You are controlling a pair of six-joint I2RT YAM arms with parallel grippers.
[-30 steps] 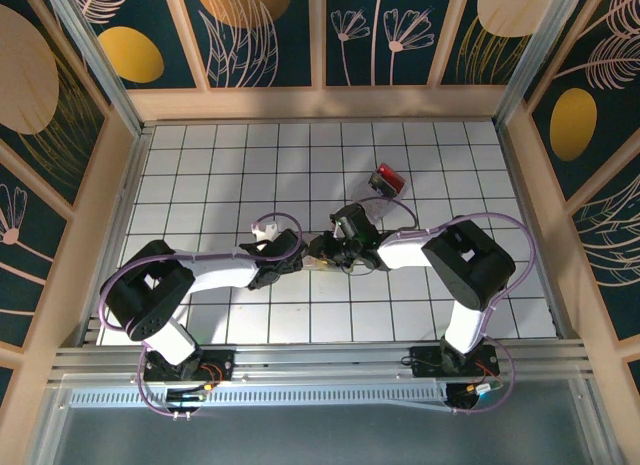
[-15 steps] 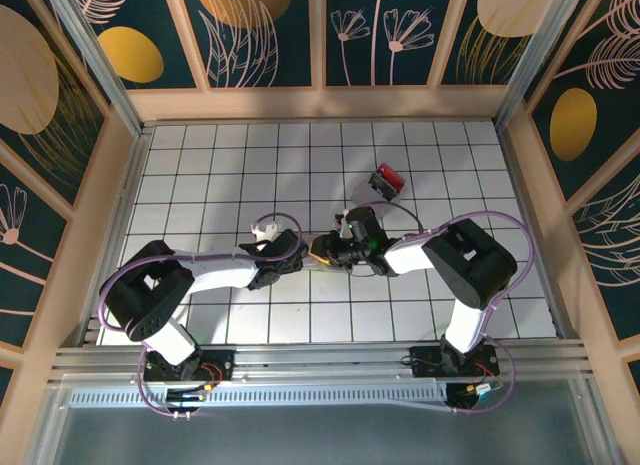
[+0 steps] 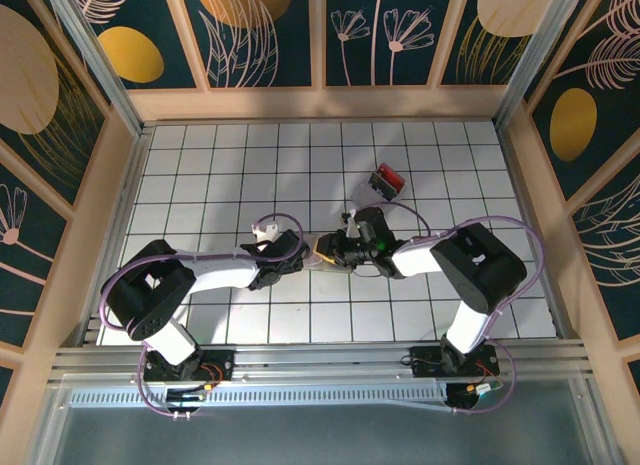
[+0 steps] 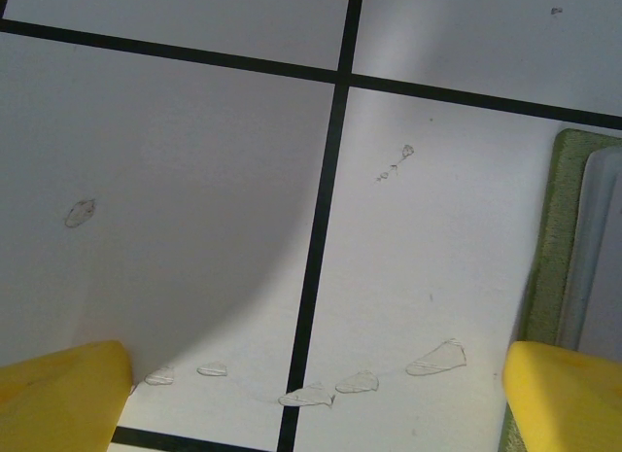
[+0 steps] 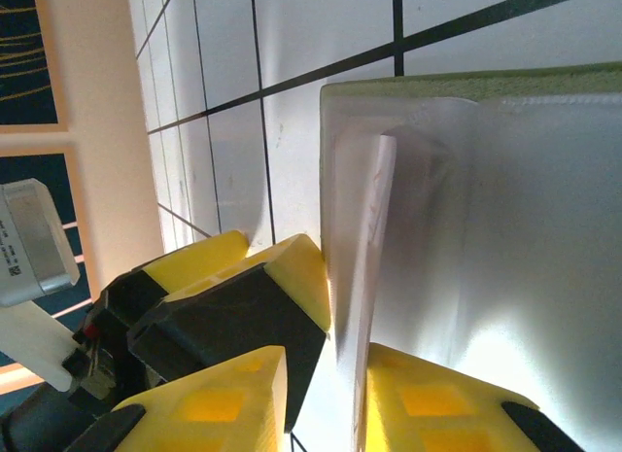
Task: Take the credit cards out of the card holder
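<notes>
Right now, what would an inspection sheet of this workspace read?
Surface: white tiles, black grid, a few small smudges.
Job's things: holder open, pale inside; thin pale sheet standing up from it.
Clutter: red object beyond the arms.
End effectors: left open, one finger at the holder's edge; right part open around the sheet.
Cables: purple loops along both arms.
Surroundings: wooden walls, patterned panels.

Overhead looking down, wrists near card holder (image 5: 544,199)
</notes>
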